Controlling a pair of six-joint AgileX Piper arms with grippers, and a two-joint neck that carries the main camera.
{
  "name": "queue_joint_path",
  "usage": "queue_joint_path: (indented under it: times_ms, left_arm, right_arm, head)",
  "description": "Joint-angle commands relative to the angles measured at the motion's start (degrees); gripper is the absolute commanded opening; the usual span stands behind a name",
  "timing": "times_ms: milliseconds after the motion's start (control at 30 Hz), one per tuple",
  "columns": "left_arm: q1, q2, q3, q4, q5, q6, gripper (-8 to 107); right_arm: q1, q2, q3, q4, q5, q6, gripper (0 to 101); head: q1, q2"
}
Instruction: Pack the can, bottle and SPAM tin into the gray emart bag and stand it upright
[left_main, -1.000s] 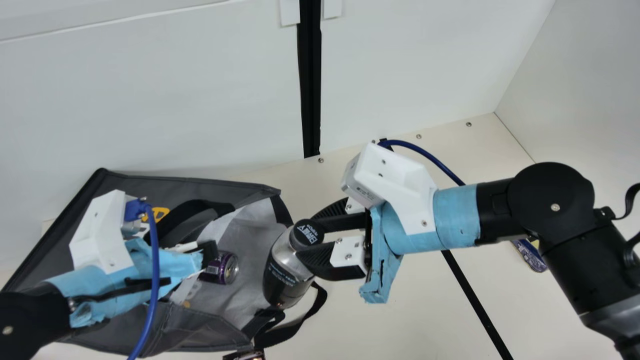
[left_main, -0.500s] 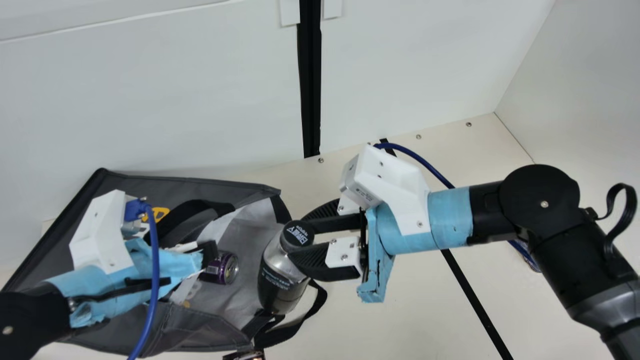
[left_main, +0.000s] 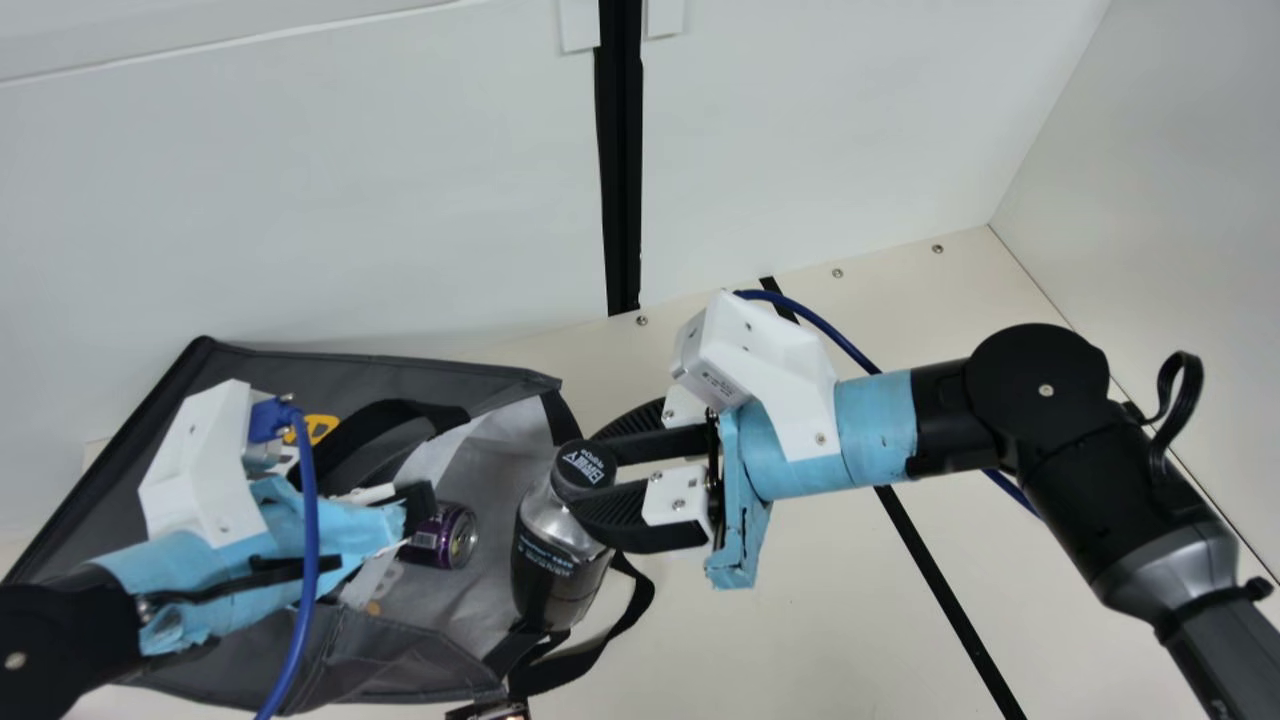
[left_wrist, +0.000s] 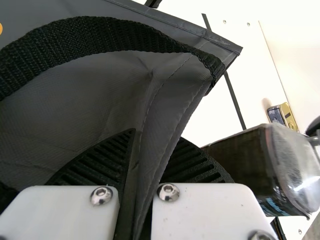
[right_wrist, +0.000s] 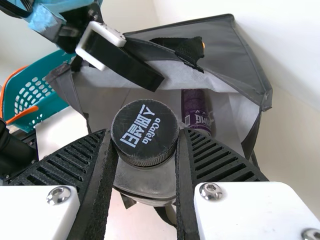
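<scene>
"White walls (left_main: 300, 200) met a cream table (left_main: 800, 620) in the main view. Where was the gray emart bag (left_main: 400, 655)?"

"Lying on its side on the table, with the purple can (left_main: 440, 537) in its open mouth. The left gripper (left_main: 412, 512) was at the bag, beside the can."

"And the bottle (left_main: 560, 570)?"

"At the bag's mouth, tilted, its black cap (left_main: 583, 468) up. The right gripper (left_main: 592, 482) had it clamped near the top."

"What did the left wrist view show?"

"Fingers closed on a fold of the bag — gray fabric pinched between them, a black webbing handle (left_wrist: 110, 35) looping above. The bottle was near them, and the SPAM tin (left_wrist: 282, 116) lay outside the bag, well apart, close to a wall."

"Then the right wrist view?"

"Ribbed fingers pressed on both sides of the bottle's top — the can lay inside the bag beyond. A teal basket (right_wrist: 42, 90) with orange handles stood outside it."
</scene>
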Motion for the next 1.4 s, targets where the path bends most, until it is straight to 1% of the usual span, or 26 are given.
queue_joint_path:
  times_ms: [0,500,933,1367]
  left_arm:
    - [0.0,0.0,0.0,0.0,0.0,0.0,-8]
    - [0.0,0.0,0.0,0.0,0.0,0.0,-8]
    - [0.0,0.0,0.0,0.0,0.0,0.0,-8]
    - [0.0,0.0,0.0,0.0,0.0,0.0,-8]
  right_arm:
    - [0.0,0.5,0.1,0.2,0.3,-0.4,0]
    - [-0.1,4.1,0.7,1.1,-0.1,-2.3,0]
    - [6.2,7.2,2.5,2.9,-7.5,-3.0,0]
    - [11.7,12.7,1.5,5.7,-14.6,-4.2,0]
  head:
    - [-1.3,0.0]
    - [-1.3,0.0]
    - [-1.3,0.0]
    - [-1.3,0.0]
